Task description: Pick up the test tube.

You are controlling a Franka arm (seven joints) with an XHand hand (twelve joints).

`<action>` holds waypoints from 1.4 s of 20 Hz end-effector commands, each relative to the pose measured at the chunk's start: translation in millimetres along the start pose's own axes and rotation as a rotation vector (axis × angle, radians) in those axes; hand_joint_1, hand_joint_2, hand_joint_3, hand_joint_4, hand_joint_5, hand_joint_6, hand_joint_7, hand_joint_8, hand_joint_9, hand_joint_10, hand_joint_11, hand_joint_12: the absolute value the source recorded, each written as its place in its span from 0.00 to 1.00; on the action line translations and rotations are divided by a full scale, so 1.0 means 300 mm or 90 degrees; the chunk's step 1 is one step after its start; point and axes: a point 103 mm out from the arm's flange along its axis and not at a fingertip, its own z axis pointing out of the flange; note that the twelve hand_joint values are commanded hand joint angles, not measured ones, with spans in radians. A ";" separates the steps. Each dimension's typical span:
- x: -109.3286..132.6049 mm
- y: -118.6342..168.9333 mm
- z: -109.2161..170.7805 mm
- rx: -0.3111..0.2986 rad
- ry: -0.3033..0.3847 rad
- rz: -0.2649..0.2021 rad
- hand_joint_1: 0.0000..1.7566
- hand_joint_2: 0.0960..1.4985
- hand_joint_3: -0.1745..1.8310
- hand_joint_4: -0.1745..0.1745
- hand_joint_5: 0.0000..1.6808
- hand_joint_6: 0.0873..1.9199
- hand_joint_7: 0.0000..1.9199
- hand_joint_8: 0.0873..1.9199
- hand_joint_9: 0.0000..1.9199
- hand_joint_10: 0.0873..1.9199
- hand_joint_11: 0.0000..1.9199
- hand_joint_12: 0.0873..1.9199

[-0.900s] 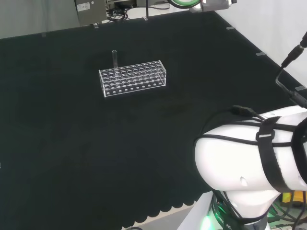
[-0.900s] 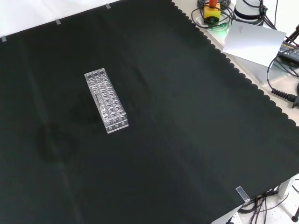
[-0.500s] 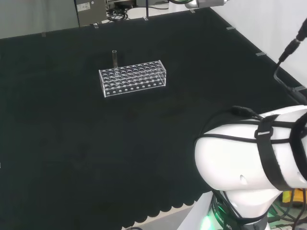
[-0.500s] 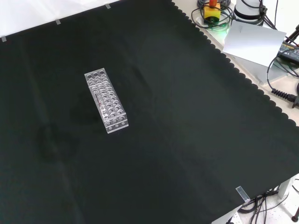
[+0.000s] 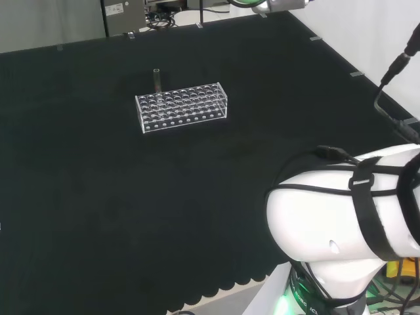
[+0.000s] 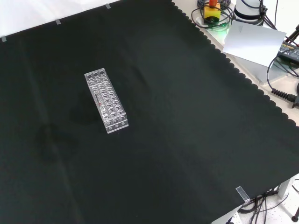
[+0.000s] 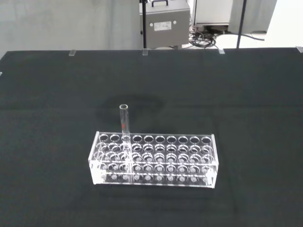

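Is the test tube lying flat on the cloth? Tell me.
No, the test tube stands upright in the clear rack.

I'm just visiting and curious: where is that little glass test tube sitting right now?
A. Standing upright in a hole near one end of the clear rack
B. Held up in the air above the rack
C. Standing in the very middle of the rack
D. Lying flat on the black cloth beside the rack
A. The test tube stands upright in a hole near one end of the clear rack, its open top rising above the rack.
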 end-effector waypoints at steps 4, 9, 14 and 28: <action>0.049 0.260 0.091 0.000 0.039 -0.043 0.33 0.65 0.09 0.22 0.11 0.00 0.02 0.39 0.01 0.43 0.00 0.79; 0.049 0.353 0.136 0.004 0.047 -0.047 0.38 0.64 0.08 0.16 0.17 0.00 0.09 0.44 0.07 0.48 0.02 0.82; 0.066 0.444 0.211 0.043 0.041 -0.053 0.40 0.64 0.08 0.14 0.20 0.00 0.16 0.45 0.12 0.47 0.05 0.81; 0.185 0.657 0.445 0.125 0.003 -0.096 0.42 0.64 0.08 0.13 0.21 0.00 0.18 0.45 0.15 0.46 0.05 0.81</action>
